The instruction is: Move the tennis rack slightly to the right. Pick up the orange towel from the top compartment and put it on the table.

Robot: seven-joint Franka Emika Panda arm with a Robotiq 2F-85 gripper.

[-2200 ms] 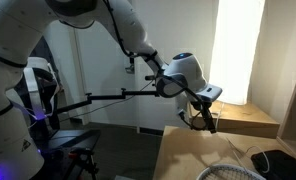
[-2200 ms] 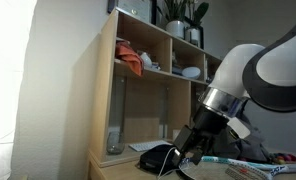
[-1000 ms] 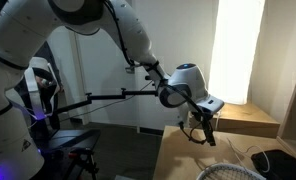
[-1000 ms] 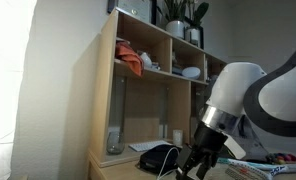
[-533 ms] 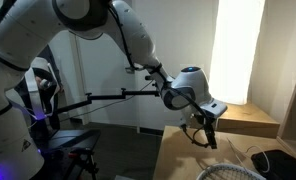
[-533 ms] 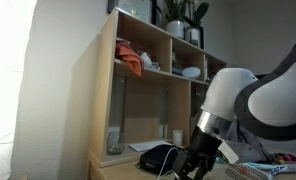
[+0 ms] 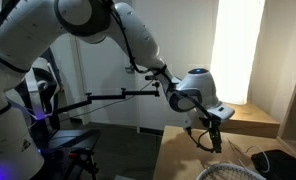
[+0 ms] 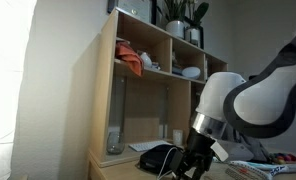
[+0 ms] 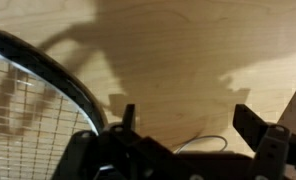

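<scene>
Lowered fingers [image 9: 252, 122] hang open, tennis rack [image 9: 50, 68] just beside one.

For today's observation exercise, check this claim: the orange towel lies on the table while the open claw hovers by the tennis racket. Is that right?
No. An exterior view shows the orange towel in the top compartment of the shelf, not on the table. The open claw does hover by the tennis racket.
</scene>
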